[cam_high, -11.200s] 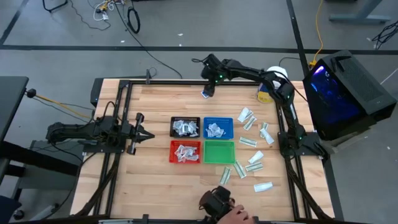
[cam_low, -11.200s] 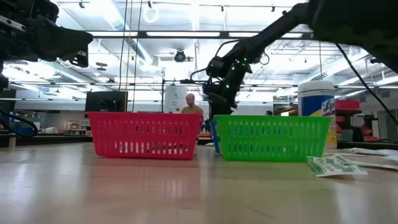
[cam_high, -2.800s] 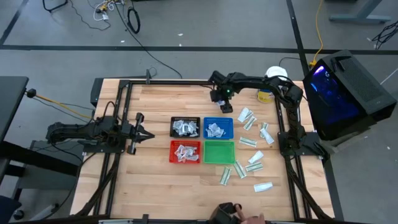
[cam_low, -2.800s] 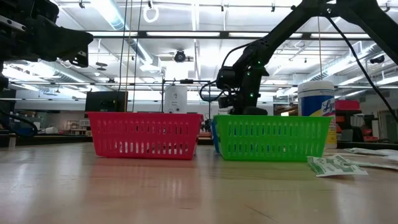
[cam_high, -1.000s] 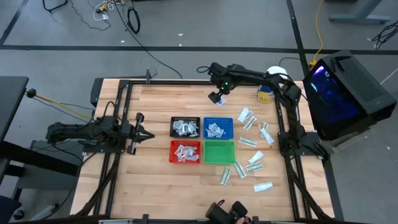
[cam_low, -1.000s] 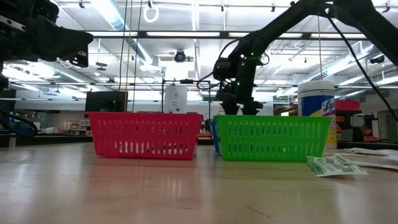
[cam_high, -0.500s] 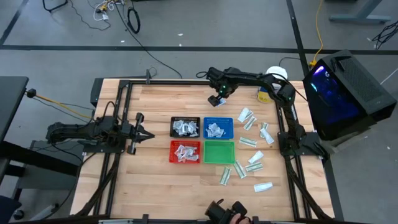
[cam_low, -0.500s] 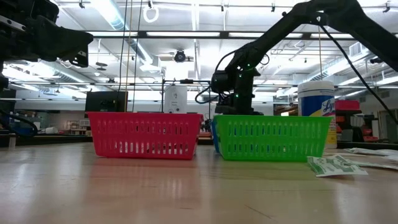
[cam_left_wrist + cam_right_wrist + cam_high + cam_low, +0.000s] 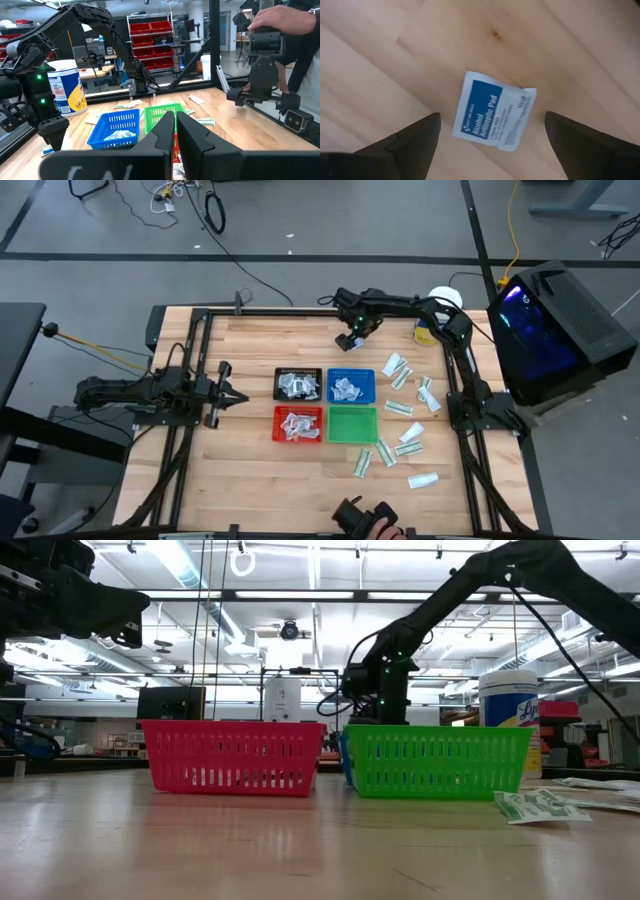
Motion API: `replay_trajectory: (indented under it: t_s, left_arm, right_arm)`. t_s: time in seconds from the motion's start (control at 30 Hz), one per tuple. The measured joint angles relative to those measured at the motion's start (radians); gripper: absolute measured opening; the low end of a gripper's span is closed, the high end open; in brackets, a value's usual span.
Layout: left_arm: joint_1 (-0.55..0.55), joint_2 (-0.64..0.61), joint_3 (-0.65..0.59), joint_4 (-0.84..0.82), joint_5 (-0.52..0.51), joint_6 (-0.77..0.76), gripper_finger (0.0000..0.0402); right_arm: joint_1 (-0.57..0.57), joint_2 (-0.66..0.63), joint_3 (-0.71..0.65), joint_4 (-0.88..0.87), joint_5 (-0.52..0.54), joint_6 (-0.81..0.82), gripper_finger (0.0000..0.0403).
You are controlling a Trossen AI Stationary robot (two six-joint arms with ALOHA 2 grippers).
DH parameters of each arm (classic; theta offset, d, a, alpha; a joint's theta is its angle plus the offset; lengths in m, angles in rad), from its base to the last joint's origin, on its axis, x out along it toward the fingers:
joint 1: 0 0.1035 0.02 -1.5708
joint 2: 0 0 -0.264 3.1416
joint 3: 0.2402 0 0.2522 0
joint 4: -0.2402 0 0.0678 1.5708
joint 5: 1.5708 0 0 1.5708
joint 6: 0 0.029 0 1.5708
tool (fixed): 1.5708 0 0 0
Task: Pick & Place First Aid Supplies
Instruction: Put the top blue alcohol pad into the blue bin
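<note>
One antiseptic pad packet lies centred under the wide-open right claw.
Best descent is straight — fingers should straddle its short sides on the desk; the left claw, shut, waits.

four trays mid-table | loose packets to their right | jar behind packets

Table pale wood planks, smooth; trays plastic mesh; antiseptic pad packet matt paper, creased.
</note>
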Motion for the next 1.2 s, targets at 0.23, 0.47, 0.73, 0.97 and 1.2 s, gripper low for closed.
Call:
replay_trajectory:
  t_s: [0.23, 0.47, 0.73, 0.97, 1.2]
  left_arm:
    - [0.000, 0.000, 0.000, 0.000, 0.000, 0.000, 0.0025]
    - [0.000, 0.000, 0.000, 0.000, 0.000, 0.000, 0.0025]
    - [0.000, 0.000, 0.000, 0.000, 0.000, 0.000, 0.0025]
    - [0.000, 0.000, 0.000, 0.000, 0.000, 0.000, 0.0025]
    - [0.000, 0.000, 0.000, 0.000, 0.000, 0.000, 0.0025]
  right_arm:
    - [0.000, 0.000, 0.000, 0.005, -0.002, -0.003, 0.0335]
    - [0.000, 0.000, 0.000, 0.007, 0.000, -0.005, 0.0292]
    - [0.002, 0.009, 0.000, 0.008, 0.020, -0.006, 0.0266]
    - [0.003, 0.010, 0.000, 0.008, 0.028, -0.009, 0.0265]
    - [0.006, 0.010, 0.000, 0.008, 0.028, -0.007, 0.0265]
